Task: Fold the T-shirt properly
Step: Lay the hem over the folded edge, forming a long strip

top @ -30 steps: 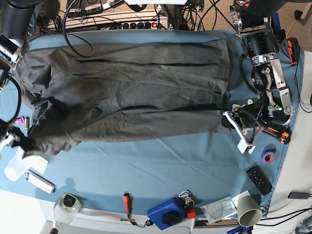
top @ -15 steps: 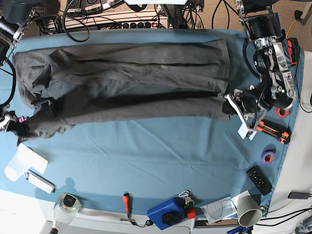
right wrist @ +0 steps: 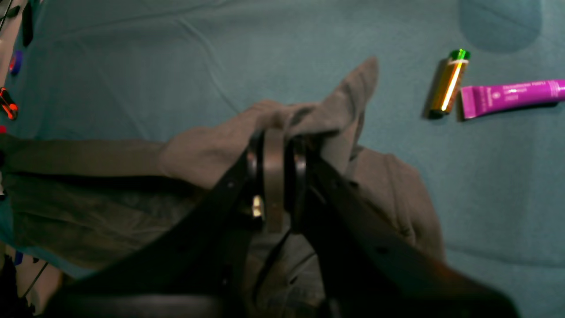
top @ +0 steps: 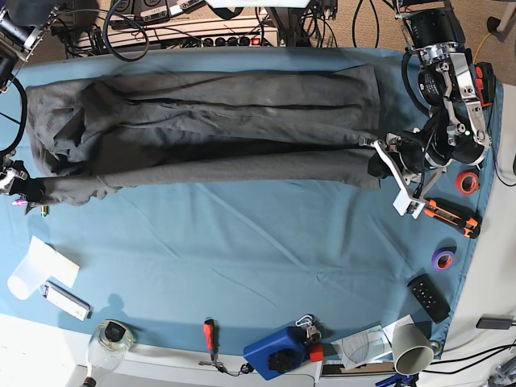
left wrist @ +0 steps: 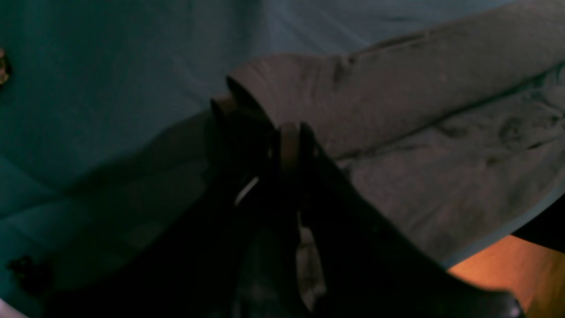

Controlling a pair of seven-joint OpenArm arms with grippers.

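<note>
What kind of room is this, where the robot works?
It looks like a robot workshop or lab. A worktable under a blue cloth holds the T-shirt, with tools along its edge: a screwdriver and tape rolls. Behind the table lie a power strip and tangled cables.

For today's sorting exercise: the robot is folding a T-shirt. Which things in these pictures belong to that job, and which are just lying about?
Belongs to the job:
T-shirt
left gripper, shut on the shirt
right gripper, shut on the shirt

Lying about:
battery
purple tube
remote
paper cup
purple tape roll
red-handled screwdriver
</note>
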